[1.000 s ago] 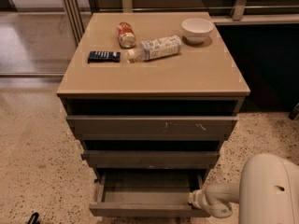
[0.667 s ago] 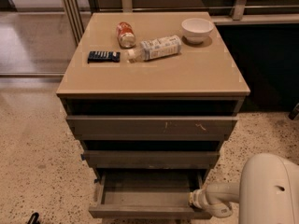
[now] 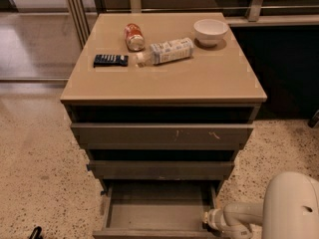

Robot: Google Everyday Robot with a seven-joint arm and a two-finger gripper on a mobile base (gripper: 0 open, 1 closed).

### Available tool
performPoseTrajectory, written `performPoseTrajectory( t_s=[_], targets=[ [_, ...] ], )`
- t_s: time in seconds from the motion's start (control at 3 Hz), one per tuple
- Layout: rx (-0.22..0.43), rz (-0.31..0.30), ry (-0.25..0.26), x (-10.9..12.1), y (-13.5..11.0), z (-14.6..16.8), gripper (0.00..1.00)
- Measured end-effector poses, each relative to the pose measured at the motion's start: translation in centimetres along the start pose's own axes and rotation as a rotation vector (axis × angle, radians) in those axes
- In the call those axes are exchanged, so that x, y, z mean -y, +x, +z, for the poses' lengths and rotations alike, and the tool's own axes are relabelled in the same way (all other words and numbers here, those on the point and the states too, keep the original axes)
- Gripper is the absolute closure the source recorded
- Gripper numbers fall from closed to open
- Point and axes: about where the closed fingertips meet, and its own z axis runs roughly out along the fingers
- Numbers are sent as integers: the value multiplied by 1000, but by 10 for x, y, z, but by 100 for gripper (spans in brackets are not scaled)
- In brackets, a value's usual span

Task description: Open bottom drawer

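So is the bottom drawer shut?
No, the bottom drawer is pulled out, its tray showing, with the gripper at its front right corner.

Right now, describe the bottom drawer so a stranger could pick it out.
Start at the tan cabinet with three stacked fronts. The bottom drawer is the lowest, pulled out to show a shallow grey tray, with the gripper at its right front corner. Unlike the scratched top front and the middle front, it shows its inside.

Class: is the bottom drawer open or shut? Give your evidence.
Open: the bottom drawer sticks out, its inside showing. The gripper sits at its front right corner.
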Motion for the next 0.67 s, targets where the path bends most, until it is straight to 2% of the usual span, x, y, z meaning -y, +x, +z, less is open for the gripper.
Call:
performPoseTrajectory(
  t_s=[0.33, 0.67],
  targets=[
    [25, -19, -21, -1, 6, -7, 100],
    [146, -105, -74, -19, 4, -41, 100]
  ],
)
